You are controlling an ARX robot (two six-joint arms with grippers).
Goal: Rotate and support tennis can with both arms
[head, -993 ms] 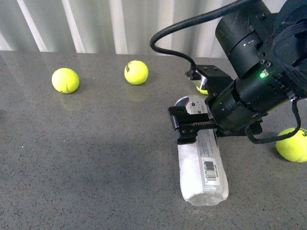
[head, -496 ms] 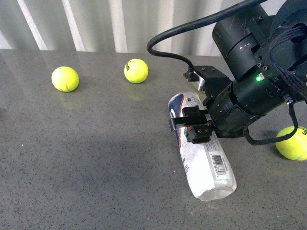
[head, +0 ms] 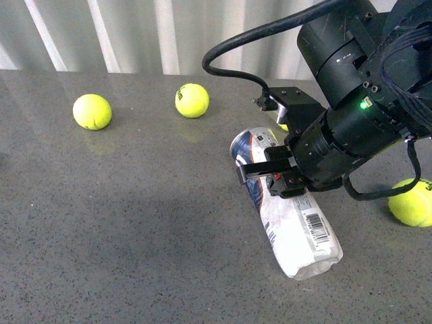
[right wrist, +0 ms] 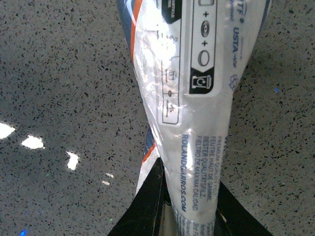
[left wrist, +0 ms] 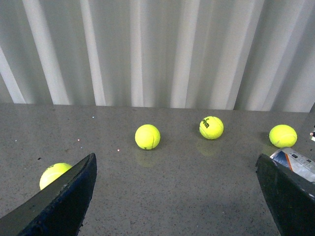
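Note:
The tennis can (head: 291, 217) is a crumpled clear tube with a blue-and-white label and a barcode, lying slanted on the grey table right of centre, its silver rim pointing toward the back. My right gripper (head: 270, 177) is shut on the can near its rim end, and the bulky black right arm (head: 358, 101) with a green light reaches in from the upper right. In the right wrist view the can (right wrist: 192, 98) is squeezed between the black fingers (right wrist: 147, 206). My left gripper (left wrist: 179, 196) is open over bare table, and a corner of the can (left wrist: 298, 160) shows beside one finger.
Yellow-green tennis balls lie on the table: one at the back left (head: 92, 112), one at the back centre (head: 192, 100), one at the right edge (head: 412, 202). The left wrist view shows another ball (left wrist: 53, 173) behind one finger. A white corrugated wall (head: 135, 34) closes the back.
The right gripper has turned the can: its near end has swung right and its rim end left, and the arm has shifted slightly left.

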